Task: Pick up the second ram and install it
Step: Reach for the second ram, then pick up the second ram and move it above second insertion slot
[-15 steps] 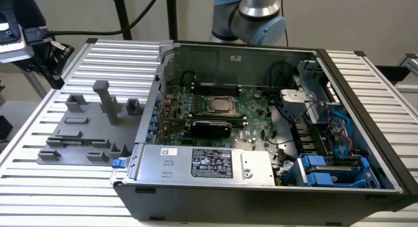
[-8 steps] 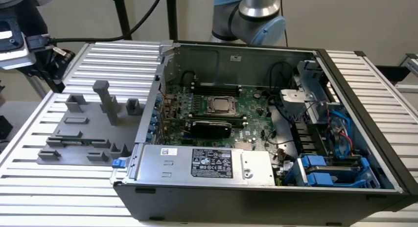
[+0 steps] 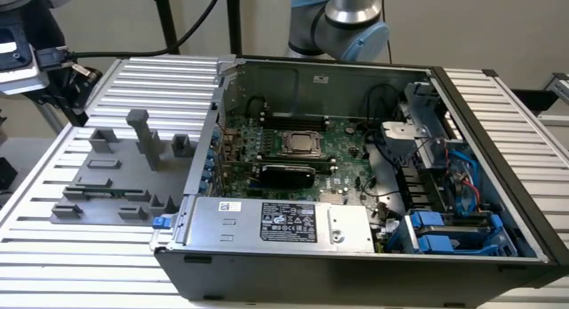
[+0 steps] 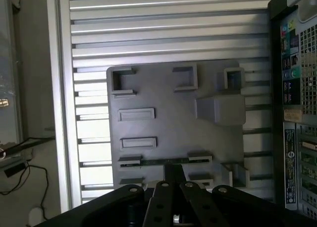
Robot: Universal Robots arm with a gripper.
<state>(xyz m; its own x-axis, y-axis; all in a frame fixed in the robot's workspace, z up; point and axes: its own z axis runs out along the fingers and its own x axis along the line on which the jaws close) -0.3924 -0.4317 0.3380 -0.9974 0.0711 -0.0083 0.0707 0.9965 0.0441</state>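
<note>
Your hand (image 4: 173,170) sits over the second ram (image 4: 148,162), which lies just beneath it in the grey fixture (image 4: 163,128), not yet lifted or installed; how wide the hand stands, you cannot tell.

One open computer case (image 3: 356,276) stands on the counter (image 3: 89,256) beside one grey fixture plate (image 3: 111,179). One green ram strip (image 4: 148,162) lies in that plate; the case holds one motherboard (image 3: 348,154), one processor (image 3: 300,144).
</note>
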